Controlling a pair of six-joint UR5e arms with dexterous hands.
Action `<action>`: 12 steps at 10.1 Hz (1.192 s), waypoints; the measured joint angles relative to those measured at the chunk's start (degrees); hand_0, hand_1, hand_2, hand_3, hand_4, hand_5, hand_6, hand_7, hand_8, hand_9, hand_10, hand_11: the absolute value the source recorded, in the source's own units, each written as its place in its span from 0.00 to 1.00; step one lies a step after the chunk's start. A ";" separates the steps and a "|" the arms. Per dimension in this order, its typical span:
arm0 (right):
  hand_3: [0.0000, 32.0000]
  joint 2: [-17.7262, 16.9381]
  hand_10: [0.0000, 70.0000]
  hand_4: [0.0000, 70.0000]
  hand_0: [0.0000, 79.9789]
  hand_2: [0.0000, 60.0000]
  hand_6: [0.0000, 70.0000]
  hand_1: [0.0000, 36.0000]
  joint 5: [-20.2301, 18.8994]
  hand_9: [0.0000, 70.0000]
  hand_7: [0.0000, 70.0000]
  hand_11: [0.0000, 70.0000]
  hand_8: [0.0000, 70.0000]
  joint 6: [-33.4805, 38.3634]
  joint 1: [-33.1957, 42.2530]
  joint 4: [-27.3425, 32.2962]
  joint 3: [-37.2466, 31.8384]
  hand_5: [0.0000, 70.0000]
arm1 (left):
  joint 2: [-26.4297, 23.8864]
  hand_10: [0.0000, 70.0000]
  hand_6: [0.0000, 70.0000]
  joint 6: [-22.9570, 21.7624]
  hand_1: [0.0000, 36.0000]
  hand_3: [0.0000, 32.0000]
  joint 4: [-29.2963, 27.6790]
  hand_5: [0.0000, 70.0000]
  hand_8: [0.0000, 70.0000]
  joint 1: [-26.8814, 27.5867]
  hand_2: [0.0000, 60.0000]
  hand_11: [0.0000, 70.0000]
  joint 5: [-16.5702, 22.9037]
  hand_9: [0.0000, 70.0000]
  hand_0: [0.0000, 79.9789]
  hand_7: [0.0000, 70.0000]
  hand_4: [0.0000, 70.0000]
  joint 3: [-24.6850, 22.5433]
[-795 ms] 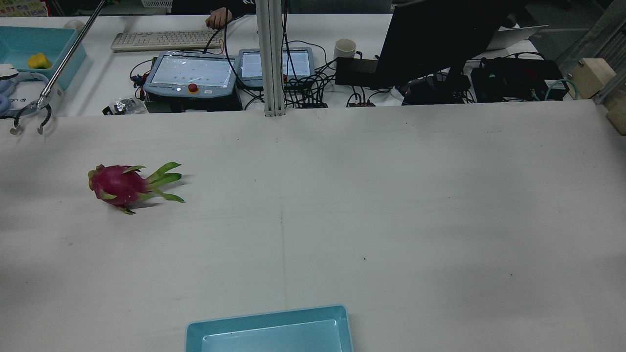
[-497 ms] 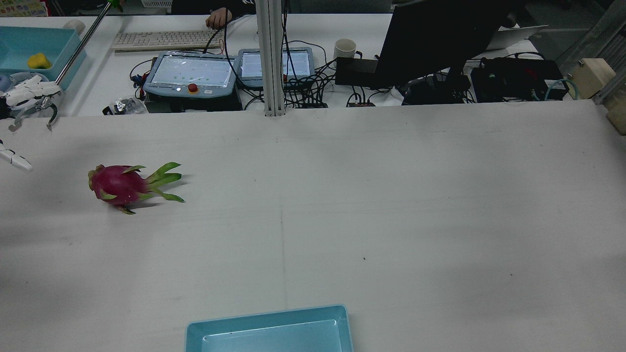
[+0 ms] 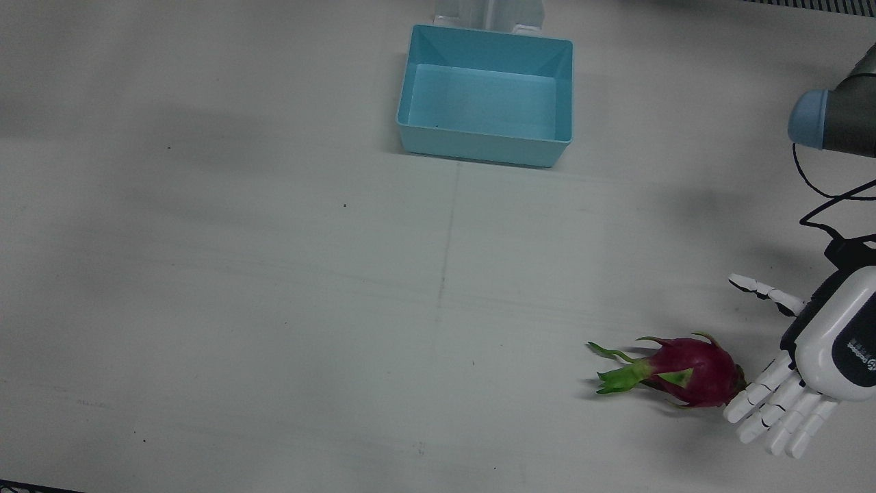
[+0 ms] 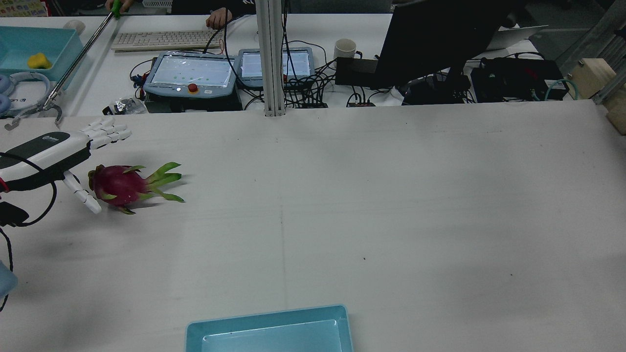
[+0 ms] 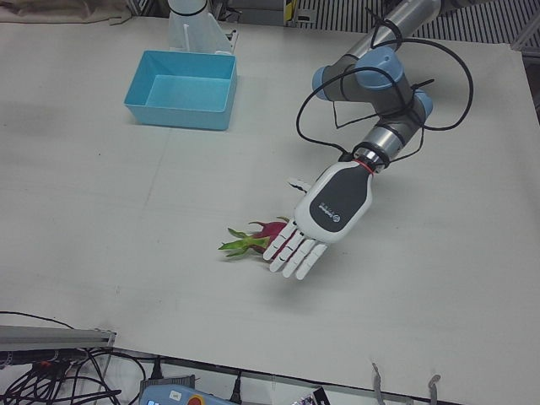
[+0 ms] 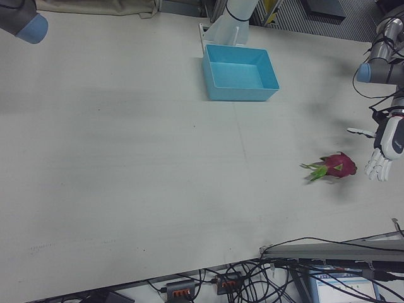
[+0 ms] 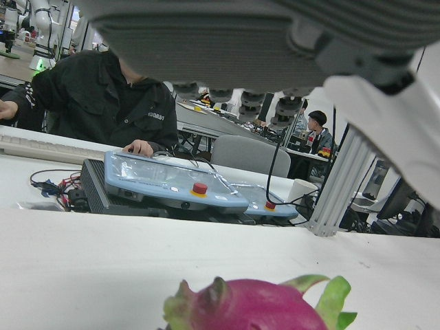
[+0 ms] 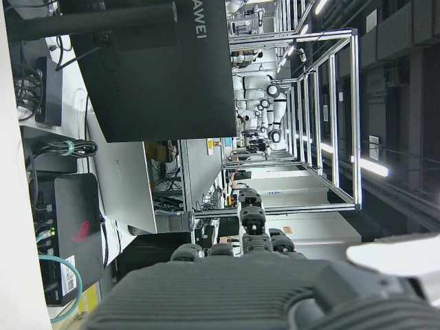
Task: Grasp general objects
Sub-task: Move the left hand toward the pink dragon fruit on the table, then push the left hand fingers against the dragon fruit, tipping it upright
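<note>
Left hand (image 5: 314,226) spread wide and empty just beside dragon fruit (image 3: 691,372), blue bin (image 3: 485,96) well apart.

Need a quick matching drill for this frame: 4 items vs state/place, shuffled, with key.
Items:
1. dragon fruit
2. left hand
3. blue bin
4. white mug

States:
A. empty, near the arm pedestals
B. open, fingers spread, beside the fruit
C. lying on the table, not held
D. on the operators' desk among cables

Pairs: 1-C, 2-B, 3-A, 4-D
</note>
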 measured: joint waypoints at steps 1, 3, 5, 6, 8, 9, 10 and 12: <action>0.00 0.00 0.00 0.00 0.00 0.00 0.00 0.00 0.02 0.00 0.00 0.00 0.00 -0.01 0.00 0.00 0.00 0.00 | -1.16 0.00 0.00 1.09 0.50 0.00 0.64 0.05 0.00 0.87 0.10 0.00 -0.50 0.01 0.63 0.14 0.00 1.11; 0.00 -0.01 0.00 0.00 0.00 0.00 0.00 0.00 0.04 0.00 0.00 0.00 0.00 -0.05 0.00 0.00 0.00 0.00 | -2.70 0.00 0.00 1.94 0.48 0.00 0.38 0.03 0.00 1.47 0.06 0.00 -0.90 0.01 0.62 0.13 0.00 4.73; 0.00 0.00 0.00 0.00 0.00 0.00 0.00 0.00 0.07 0.00 0.00 0.00 0.00 -0.04 0.00 0.00 -0.03 0.00 | -3.11 0.00 0.00 2.16 0.52 0.00 -1.38 0.04 0.00 1.42 0.10 0.00 -1.03 0.01 0.63 0.14 0.00 9.06; 0.00 0.00 0.00 0.00 0.00 0.00 0.00 0.00 0.08 0.00 0.00 0.00 0.00 -0.04 0.00 0.00 -0.05 0.00 | -3.13 0.00 0.00 2.28 0.53 0.00 -2.14 0.04 0.00 1.37 0.11 0.00 -1.07 0.01 0.63 0.13 0.00 10.68; 0.00 0.00 0.00 0.00 0.00 0.00 0.00 0.00 0.06 0.00 0.00 0.00 0.00 -0.03 0.00 0.00 -0.08 0.00 | -3.13 0.00 0.00 3.64 0.55 0.00 -2.69 0.06 0.00 1.27 0.13 0.00 -1.10 0.01 0.64 0.13 0.00 12.16; 0.00 0.00 0.00 0.00 0.00 0.00 0.00 0.00 0.06 0.00 0.00 0.00 0.00 -0.02 0.00 0.00 -0.09 0.00 | -3.07 0.00 0.00 4.32 0.56 0.00 -2.75 0.11 0.00 1.24 0.14 0.00 -1.11 0.01 0.64 0.13 0.00 12.51; 0.00 0.00 0.00 0.00 0.00 0.00 0.00 0.00 0.05 0.00 0.00 0.00 0.00 0.00 0.00 0.00 -0.09 0.00 | -3.03 0.00 0.00 4.69 0.53 0.00 -2.76 0.16 0.00 1.23 0.13 0.00 -1.18 0.00 0.63 0.12 0.00 12.63; 0.00 0.00 0.00 0.00 0.00 0.00 0.00 0.00 0.04 0.00 0.00 0.00 0.00 0.02 0.00 0.00 -0.09 0.00 | -3.07 0.00 0.00 5.36 0.42 0.00 -2.74 0.37 0.01 1.16 0.08 0.00 -1.87 0.00 0.62 0.08 0.20 12.66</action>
